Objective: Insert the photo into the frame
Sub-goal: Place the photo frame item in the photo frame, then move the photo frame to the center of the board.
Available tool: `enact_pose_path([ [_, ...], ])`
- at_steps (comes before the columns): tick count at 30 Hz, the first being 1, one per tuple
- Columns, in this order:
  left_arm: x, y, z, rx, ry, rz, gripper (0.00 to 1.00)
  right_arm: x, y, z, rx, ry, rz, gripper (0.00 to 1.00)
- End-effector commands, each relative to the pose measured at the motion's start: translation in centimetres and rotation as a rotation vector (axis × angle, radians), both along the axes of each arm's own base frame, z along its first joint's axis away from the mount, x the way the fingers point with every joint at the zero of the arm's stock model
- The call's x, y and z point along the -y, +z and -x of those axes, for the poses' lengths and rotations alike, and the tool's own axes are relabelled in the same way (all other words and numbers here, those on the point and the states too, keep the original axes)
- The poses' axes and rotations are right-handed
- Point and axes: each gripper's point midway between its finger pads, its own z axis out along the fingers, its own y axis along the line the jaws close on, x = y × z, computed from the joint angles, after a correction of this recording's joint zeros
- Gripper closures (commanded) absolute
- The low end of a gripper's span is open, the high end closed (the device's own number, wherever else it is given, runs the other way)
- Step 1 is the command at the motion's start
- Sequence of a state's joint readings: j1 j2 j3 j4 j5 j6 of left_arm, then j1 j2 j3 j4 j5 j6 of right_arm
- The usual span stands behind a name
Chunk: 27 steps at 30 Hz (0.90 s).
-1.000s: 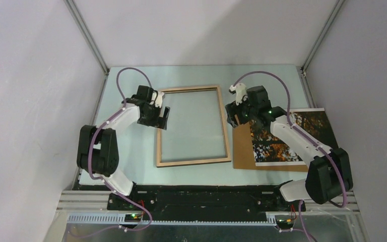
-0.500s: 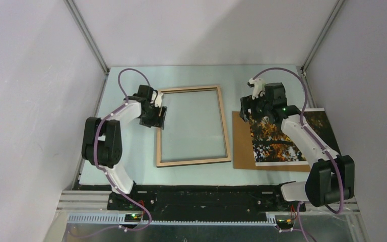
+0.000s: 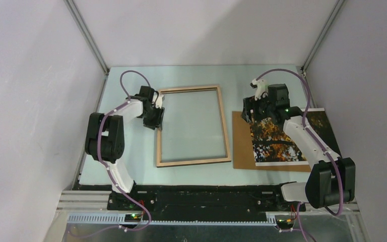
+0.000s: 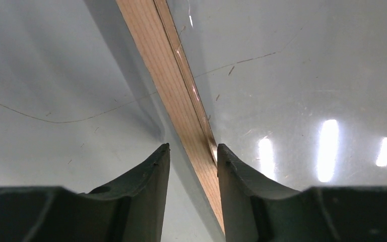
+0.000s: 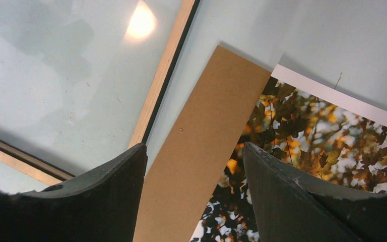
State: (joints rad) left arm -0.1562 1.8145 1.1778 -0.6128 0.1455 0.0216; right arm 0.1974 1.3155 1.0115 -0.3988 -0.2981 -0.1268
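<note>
left jaws still over frame (image 4: 158,65) rail, wrist and top views

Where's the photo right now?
In the top view, the glossy rectangular autumn-leaf photo lies face up on the flat brown backing board, right of the light-wood rectangular frame.

Bright, even overhead light; clear, sharp views.
Lamp glare spots the frame (image 4: 169,85) pane in both wrist views; soft shadow beside its rail.
</note>
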Motion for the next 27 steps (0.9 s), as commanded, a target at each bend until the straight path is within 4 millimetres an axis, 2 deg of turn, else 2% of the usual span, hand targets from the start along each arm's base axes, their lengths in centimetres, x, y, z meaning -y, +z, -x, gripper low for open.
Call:
enact_pose_path([
  [1, 0.4, 0.8, -1.5, 0.032, 0.012, 0.033, 0.57, 0.5, 0.6, 0.1, 0.021, -0.012, -0.019, 0.26],
  [9, 0.1, 0.9, -2.0, 0.039, 0.022, 0.025, 0.72, 3.2, 0.2, 0.5, 0.018, -0.070, -0.003, 0.27],
  [15, -0.8, 1.1, -2.9, 0.053, 0.047, 0.006, 0.84, 5.6, -0.7, 1.3, 0.009, -0.104, 0.058, 0.27],
  [18, -1.5, 0.9, -3.2, 0.046, 0.095, 0.005, 0.87, 7.0, -1.2, 1.5, 0.000, -0.130, 0.084, 0.27],
  [22, -2.6, 0.9, -3.5, 0.045, 0.138, 0.004, 0.93, 9.1, -2.8, 1.9, -0.038, -0.154, 0.132, 0.27],
  [27, -3.9, 0.9, -3.5, 0.038, 0.200, 0.019, 0.98, 10.7, -5.7, 2.4, -0.112, -0.157, 0.203, 0.27],
])
